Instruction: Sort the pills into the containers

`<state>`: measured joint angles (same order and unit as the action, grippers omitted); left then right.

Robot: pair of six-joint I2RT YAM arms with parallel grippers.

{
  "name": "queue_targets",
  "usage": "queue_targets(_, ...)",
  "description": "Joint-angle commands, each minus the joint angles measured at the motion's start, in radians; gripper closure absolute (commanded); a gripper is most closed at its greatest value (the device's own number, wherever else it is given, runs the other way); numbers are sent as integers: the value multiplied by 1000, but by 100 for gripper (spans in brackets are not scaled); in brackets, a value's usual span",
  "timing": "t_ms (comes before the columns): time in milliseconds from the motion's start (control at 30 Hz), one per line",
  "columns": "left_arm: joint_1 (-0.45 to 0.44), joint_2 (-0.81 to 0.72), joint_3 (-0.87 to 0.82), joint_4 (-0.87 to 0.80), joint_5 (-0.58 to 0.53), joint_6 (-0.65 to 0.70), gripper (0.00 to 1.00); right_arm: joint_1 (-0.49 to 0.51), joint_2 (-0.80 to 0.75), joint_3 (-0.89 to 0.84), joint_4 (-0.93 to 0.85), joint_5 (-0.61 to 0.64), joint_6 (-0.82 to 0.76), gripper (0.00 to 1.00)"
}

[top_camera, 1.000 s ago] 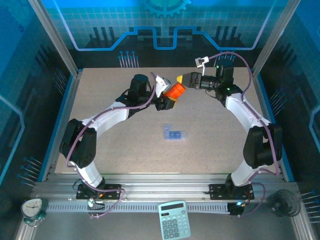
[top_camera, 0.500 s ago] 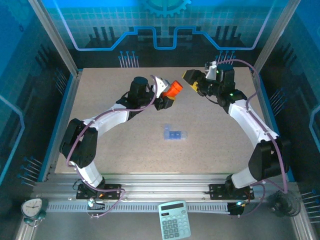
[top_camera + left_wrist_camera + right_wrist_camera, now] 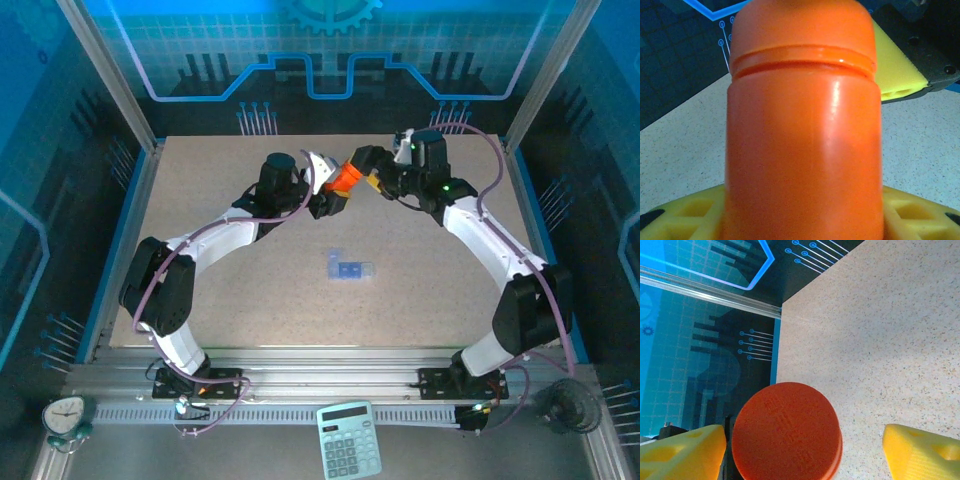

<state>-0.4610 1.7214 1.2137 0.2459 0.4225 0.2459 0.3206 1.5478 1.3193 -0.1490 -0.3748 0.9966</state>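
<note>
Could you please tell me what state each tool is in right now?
Left tool: shut on the orange pill bottle.
Right tool: open, fingers either side of the bottle's orange cap, not yet gripping.

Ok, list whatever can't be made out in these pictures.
Bottle contents: opaque wall of the orange bottle hides them, left wrist view.
Pill box: too small in the top view to tell compartment contents or lids.
Left tool: bottle and bottom edge hide most of it, left wrist view.
Right tool: bottom edge cuts its fingers, right wrist view; contact with the cap unclear.
</note>
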Motion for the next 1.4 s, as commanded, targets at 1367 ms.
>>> queue_targets(1367, 41, -17, 11, 9, 206, -106, 87, -108, 22, -98, 472, -340, -236, 20)
